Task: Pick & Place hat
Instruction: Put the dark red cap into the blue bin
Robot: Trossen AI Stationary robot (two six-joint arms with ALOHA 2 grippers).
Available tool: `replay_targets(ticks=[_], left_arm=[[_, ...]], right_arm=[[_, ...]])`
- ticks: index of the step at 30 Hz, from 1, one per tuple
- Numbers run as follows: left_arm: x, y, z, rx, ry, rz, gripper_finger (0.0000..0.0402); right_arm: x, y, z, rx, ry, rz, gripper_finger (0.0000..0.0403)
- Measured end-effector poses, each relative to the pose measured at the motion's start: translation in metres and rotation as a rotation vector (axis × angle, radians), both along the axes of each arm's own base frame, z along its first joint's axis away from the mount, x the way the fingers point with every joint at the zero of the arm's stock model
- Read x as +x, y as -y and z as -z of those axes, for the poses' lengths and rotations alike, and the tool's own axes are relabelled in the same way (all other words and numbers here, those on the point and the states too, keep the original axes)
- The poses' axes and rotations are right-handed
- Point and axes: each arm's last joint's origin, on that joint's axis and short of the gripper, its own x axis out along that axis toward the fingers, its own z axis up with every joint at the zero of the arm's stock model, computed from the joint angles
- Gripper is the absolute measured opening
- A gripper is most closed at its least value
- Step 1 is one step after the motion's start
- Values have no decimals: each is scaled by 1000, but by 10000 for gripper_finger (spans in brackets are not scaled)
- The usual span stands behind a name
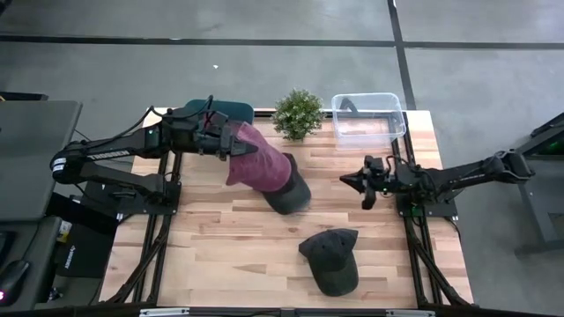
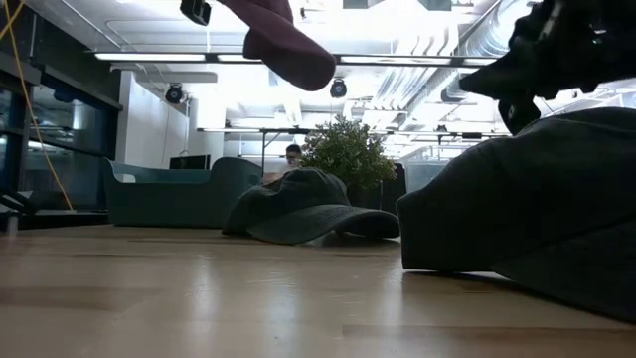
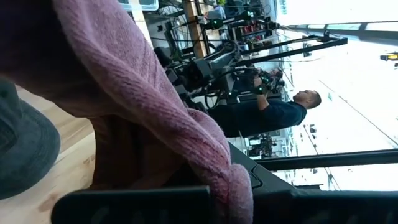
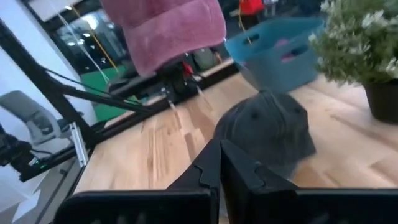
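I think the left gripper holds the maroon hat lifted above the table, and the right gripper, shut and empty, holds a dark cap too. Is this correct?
Not quite. The right gripper holds nothing: the high view shows it shut and empty in the air, with one dark cap lying on the table nearer the front edge and another beneath the maroon hat. The left gripper does hold that hat lifted above the table.

Maroon hat (image 1: 256,160); 2 dark grey caps (image 1: 330,257); teal bin (image 4: 283,46).

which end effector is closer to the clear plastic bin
Right. The right end effector hovers just in front of the clear plastic bin, empty and shut. The left end effector, holding the maroon hat, is farther away, beyond the potted plant.
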Motion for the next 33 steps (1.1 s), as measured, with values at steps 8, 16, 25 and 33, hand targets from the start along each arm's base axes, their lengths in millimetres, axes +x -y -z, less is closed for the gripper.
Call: replay_targets(ticks=[8, 16, 25, 33], left_arm=[[0, -1, 0, 5, -1, -32, 0], [0, -1, 0, 5, -1, -34, 0], [-21, -8, -8, 47, 17, -88, 0], [-52, -9, -18, 87, 51, -124, 0]], right_arm=[[-15, 9, 19, -135, 67, -29, 0], [-15, 9, 22, -257, 60, -54, 0], [-15, 9, 26, -256, 21, -53, 0], [-15, 8, 28, -274, -2, -91, 0]])
